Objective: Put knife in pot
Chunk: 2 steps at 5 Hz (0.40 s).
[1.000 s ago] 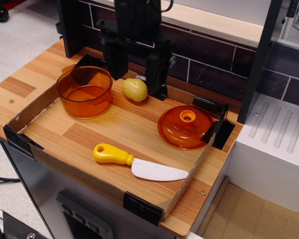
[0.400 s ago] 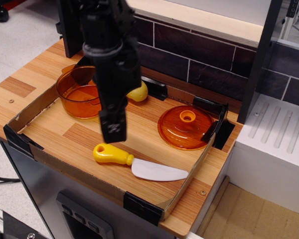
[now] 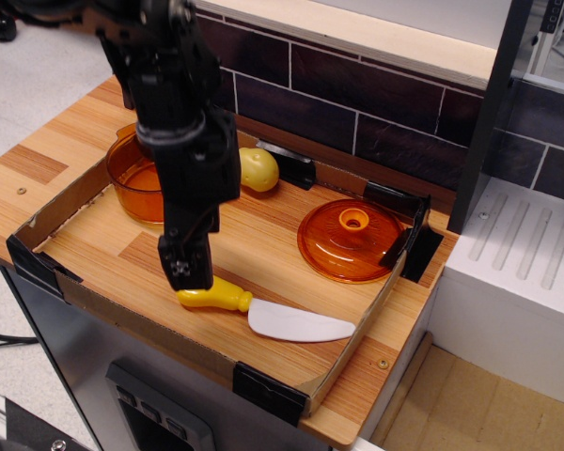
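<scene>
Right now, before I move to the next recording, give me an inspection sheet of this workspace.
Surface: wooden board edged by low cardboard walls with black corner brackets.
Job's things: toy knife with yellow handle and white curved blade lies flat near the front edge; transparent orange round pot upright at back left, partly hidden by the arm.
Clutter: yellow potato-like ball beside the pot; flat orange domed lid with knob at right.
Grippers: black gripper low over the handle end of the knife; open or shut cannot be told.
Cables: black wires at lower left, beside the table.
Surroundings: dark tiled back wall; white ribbed drainer at right.
</scene>
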Motion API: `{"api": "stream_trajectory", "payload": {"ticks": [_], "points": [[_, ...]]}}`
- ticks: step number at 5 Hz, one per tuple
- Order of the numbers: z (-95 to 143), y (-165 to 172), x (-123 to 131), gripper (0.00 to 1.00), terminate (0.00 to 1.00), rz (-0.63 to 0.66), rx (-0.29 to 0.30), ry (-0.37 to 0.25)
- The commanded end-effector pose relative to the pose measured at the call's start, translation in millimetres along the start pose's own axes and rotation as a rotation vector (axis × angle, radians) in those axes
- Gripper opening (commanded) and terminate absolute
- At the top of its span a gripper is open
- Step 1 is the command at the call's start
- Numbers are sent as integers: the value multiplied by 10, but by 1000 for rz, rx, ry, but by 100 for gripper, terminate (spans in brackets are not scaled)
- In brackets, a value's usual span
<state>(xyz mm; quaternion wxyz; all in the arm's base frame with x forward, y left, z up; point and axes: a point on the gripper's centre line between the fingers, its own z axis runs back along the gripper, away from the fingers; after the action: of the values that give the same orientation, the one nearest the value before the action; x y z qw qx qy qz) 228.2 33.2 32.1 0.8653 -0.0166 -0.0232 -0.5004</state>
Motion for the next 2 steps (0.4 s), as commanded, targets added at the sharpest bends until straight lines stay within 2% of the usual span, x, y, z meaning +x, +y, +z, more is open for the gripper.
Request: {"api": "stream_trajectory", "payload": {"ticks": [1, 2], "points": [[-171, 49, -38, 100, 0, -13, 29, 27], [-243, 57, -35, 100, 0, 16, 34, 27]]}}
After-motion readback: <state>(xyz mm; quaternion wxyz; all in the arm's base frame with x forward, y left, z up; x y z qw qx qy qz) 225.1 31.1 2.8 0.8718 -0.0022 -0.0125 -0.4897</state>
